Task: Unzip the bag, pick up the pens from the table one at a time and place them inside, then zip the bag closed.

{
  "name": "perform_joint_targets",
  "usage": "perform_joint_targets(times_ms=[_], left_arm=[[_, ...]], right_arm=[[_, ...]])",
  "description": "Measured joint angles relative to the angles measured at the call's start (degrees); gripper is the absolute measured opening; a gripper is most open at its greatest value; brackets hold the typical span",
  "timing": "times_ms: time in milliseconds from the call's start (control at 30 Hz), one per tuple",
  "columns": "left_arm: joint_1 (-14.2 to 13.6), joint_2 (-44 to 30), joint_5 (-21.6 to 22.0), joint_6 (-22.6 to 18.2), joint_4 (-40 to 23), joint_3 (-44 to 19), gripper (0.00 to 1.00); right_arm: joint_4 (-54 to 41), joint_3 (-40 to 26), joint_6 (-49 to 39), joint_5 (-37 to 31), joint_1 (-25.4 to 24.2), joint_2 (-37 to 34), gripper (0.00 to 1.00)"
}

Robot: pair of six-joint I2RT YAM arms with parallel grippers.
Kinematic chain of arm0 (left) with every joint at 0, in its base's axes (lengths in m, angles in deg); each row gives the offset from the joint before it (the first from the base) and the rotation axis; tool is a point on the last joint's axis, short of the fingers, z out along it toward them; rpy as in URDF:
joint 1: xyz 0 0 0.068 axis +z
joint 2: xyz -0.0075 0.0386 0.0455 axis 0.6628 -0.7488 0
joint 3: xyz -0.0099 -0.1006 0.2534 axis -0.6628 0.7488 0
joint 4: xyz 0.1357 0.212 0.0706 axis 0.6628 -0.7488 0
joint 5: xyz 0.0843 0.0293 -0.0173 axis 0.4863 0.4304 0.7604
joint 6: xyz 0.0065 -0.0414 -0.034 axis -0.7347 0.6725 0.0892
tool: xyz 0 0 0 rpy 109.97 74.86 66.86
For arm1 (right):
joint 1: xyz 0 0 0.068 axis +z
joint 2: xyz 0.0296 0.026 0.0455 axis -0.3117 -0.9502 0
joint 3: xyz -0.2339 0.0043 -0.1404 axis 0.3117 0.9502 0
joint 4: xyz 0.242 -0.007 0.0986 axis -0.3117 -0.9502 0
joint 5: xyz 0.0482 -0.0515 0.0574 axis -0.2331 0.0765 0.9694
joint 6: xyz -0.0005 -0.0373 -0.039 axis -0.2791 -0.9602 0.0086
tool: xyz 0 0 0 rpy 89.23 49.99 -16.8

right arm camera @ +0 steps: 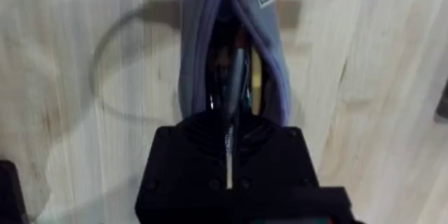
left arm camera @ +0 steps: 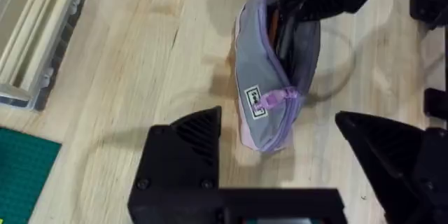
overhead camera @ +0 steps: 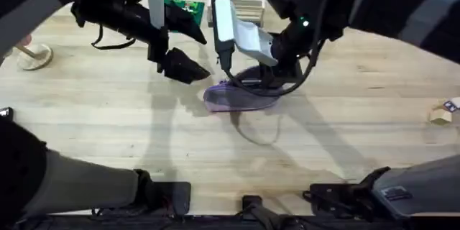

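Note:
The lavender bag (overhead camera: 237,98) lies in the middle of the table (overhead camera: 108,129), its zipper open. In the left wrist view the bag (left arm camera: 262,91) gapes along its top, with an orange pen (left arm camera: 274,19) inside. My right gripper (overhead camera: 244,80) is at the bag's open end, shut on a silvery-grey pen (right arm camera: 236,70) that points down into the opening (right arm camera: 227,49). A little to the bag's left, my left gripper (overhead camera: 188,68) hovers open, with nothing between its fingers (left arm camera: 183,155).
A cream box (overhead camera: 244,11) and a green mat (overhead camera: 183,7) sit at the back edge. At the far left stands a round wooden piece (overhead camera: 32,56), and small wooden blocks (overhead camera: 442,113) lie at the far right. A thin dark loop (overhead camera: 255,135) marks the table in front of the bag.

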Motion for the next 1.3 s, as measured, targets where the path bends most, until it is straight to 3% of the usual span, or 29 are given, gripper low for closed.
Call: perform_joint_targets(times_ms=[333,567,1000,1033,1200,1233,1300], left_arm=[[0.01,0.0,0.0,0.0,0.0,0.0,0.994],[0.01,0.0,0.0,0.0,0.0,0.0,0.993],[0.01,0.0,0.0,0.0,0.0,0.0,0.993],[0.01,0.0,0.0,0.0,0.0,0.0,0.993],[0.01,0.01,0.0,0.0,0.0,0.0,0.993],[-0.01,0.0,0.0,0.0,0.0,0.0,0.993],[0.01,0.01,0.0,0.0,0.0,0.0,0.993]], right_arm=[[3.18,0.0,-1.28,4.29,0.69,-4.11,0.032],[8.59,0.0,-1.58,6.79,4.0,-4.27,0.032],[9.9,0.0,-1.58,7.19,5.95,-5.78,0.066],[9.86,0.0,-1.48,7.27,5.95,-5.83,0.145],[10.06,-0.02,-1.6,7.45,5.95,-5.84,0.856],[10.41,-0.02,-1.8,7.79,5.99,-5.83,0.961],[10.51,-0.02,-1.83,7.98,6.2,-5.83,0.994]])
